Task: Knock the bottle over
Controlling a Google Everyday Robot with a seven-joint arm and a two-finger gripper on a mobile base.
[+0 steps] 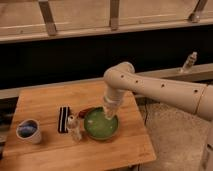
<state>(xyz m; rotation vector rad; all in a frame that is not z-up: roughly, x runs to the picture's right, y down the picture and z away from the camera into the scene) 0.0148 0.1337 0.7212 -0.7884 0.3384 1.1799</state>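
Observation:
A small pale bottle (74,128) stands upright on the wooden table (45,102), just left of a green bowl (101,126). My gripper (110,113) hangs from the white arm (150,87) over the bowl's far rim, to the right of the bottle and a little above it. It is apart from the bottle.
A black flat packet (63,119) lies left of the bottle. A blue and white cup (28,131) stands at the table's left front. A reddish-brown item (86,111) lies behind the bowl. Another small bottle-like object (189,62) stands on the ledge at the right.

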